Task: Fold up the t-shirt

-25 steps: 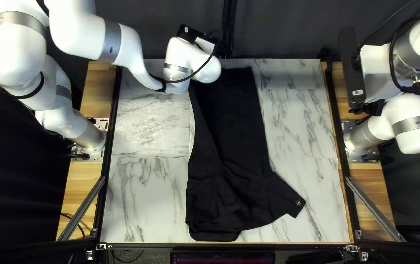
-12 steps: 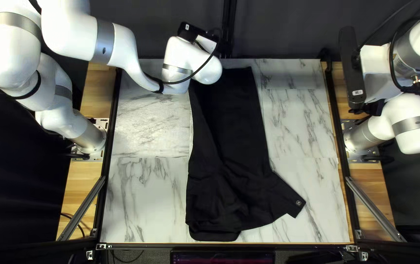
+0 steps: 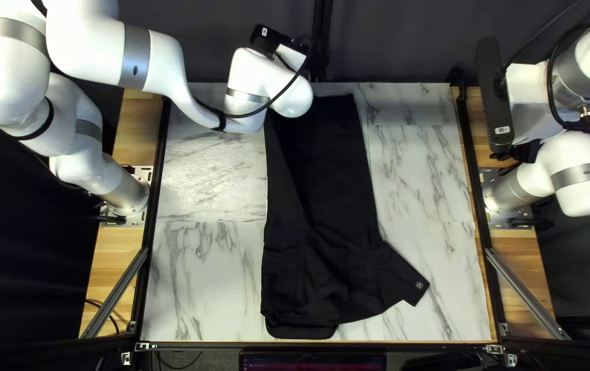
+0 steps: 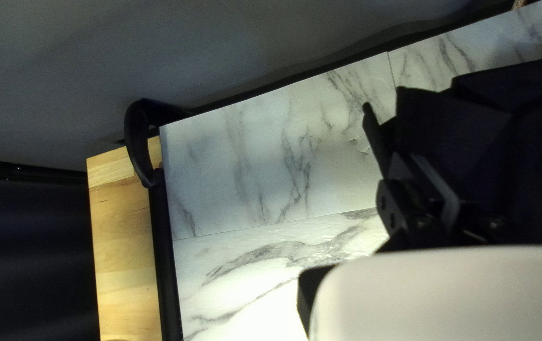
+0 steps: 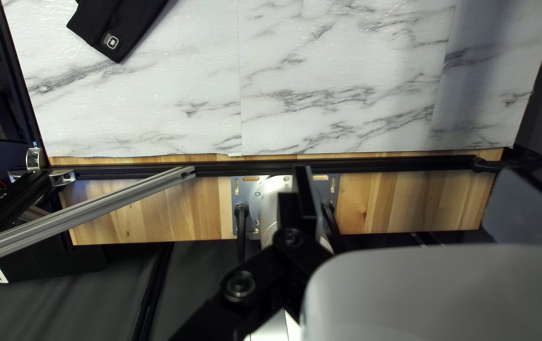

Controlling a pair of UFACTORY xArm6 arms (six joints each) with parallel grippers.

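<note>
Top left view: the black t-shirt [image 3: 321, 206] runs lengthwise from the table's [image 3: 212, 180] far edge to its near edge. The left gripper [image 4: 387, 130], clamped on its far left corner, is much the nearer.

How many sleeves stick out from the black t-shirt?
1. The sleeve juts out at the right of the top left view, near the table's near edge; the other may be folded under the t-shirt.

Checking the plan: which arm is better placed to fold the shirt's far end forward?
Left: the left gripper pinches the black cloth t-shirt's far corner; the right gripper hangs open beyond the white marble table's edge.
</note>
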